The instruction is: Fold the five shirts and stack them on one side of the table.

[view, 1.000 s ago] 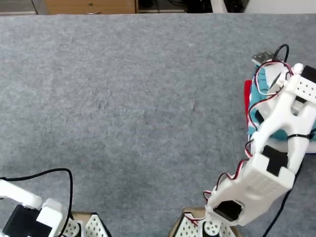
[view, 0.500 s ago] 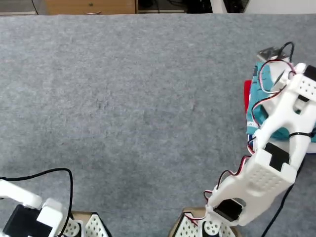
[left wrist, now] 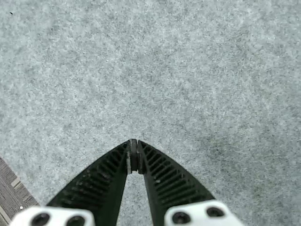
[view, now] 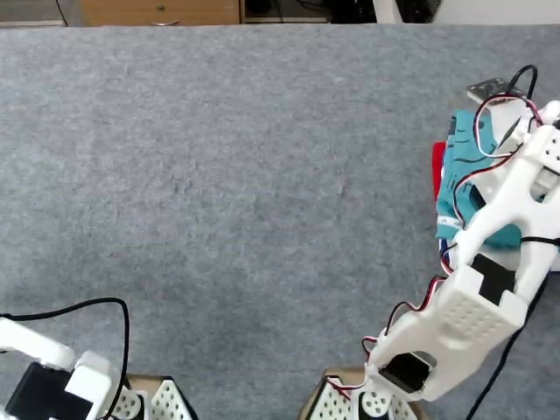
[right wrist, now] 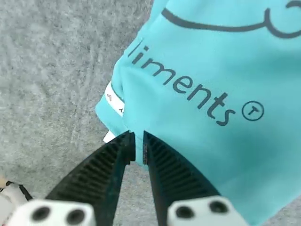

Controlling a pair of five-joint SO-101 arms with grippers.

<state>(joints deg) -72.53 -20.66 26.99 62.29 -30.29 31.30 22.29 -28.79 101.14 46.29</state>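
Left gripper [left wrist: 133, 157] closed over fuzzy grey felt [left wrist: 197, 66], right gripper [right wrist: 135, 145] almost closed above the smooth teal shirt [right wrist: 211, 70]

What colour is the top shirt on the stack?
The top shirt is turquoise with dark grey lettering; it shows best in the right wrist view.

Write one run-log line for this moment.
left gripper: jaws shut, over table | right gripper: at teal shirt edge | stack: table's right
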